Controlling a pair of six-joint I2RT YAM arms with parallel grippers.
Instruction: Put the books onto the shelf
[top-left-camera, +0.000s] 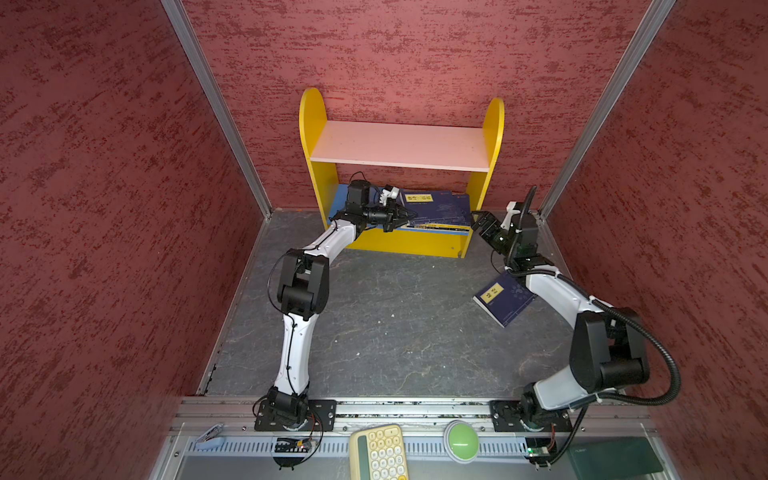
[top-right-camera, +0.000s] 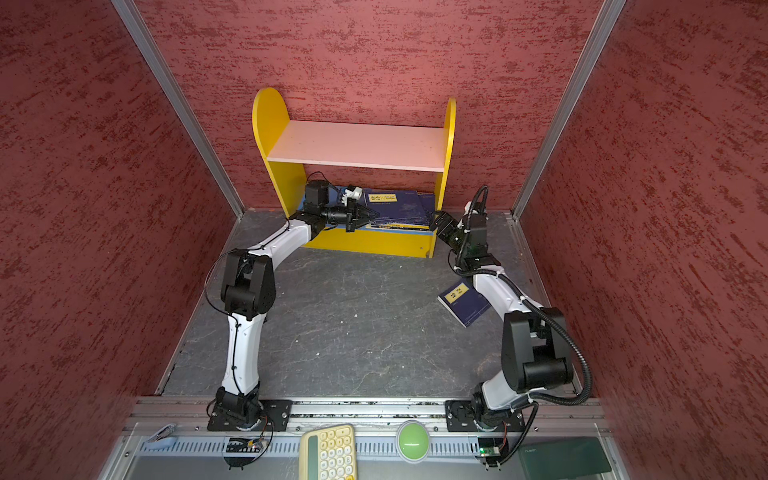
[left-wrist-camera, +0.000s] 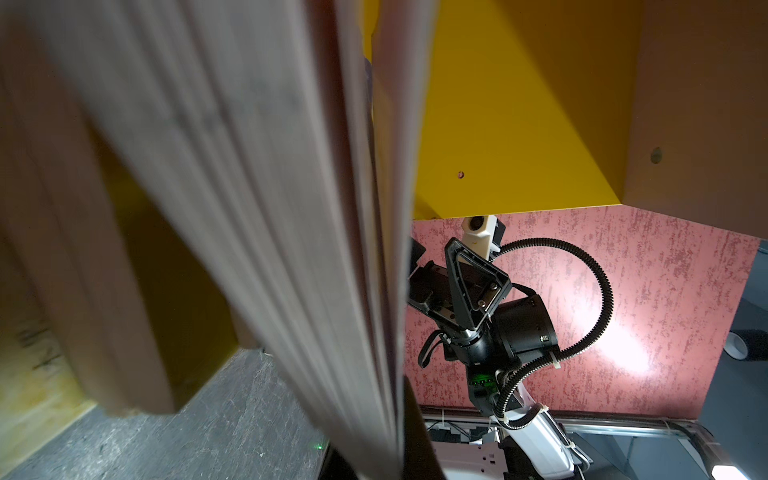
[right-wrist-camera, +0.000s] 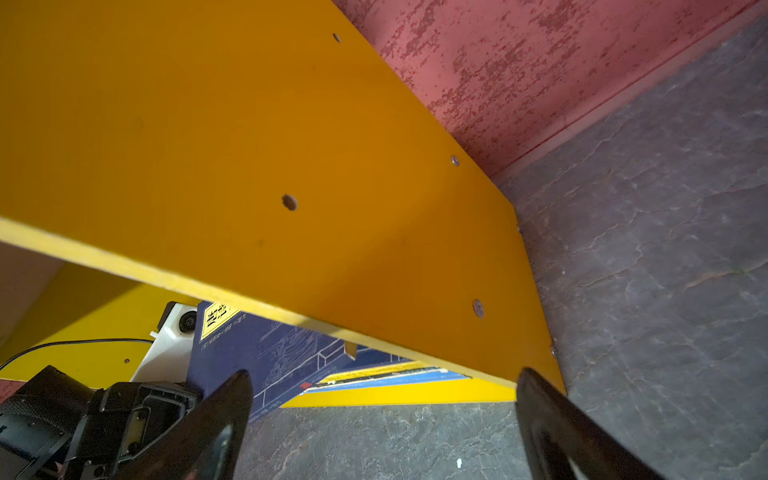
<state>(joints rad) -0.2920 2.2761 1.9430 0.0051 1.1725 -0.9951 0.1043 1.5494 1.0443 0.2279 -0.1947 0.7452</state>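
Shelf (top-left-camera: 312, 124): stood at the bench's (top-left-camera: 395, 324) rear edge.
Left fingers (top-left-camera: 405, 214): gripped a navy book (top-left-camera: 432, 205) atop the stack (top-left-camera: 440, 226) on the lower board (top-left-camera: 337, 199).
Right fingers (top-left-camera: 478, 220): wide open beside the shelf's right side.
Loose navy book (top-left-camera: 504, 298): lay near the bench's right edge.

Keypad (top-left-camera: 377, 452), green button (top-left-camera: 460, 445), dk green slab (top-left-camera: 615, 455).

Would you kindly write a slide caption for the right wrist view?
Open right claw beside the yellow shelf, a navy book showing inside.
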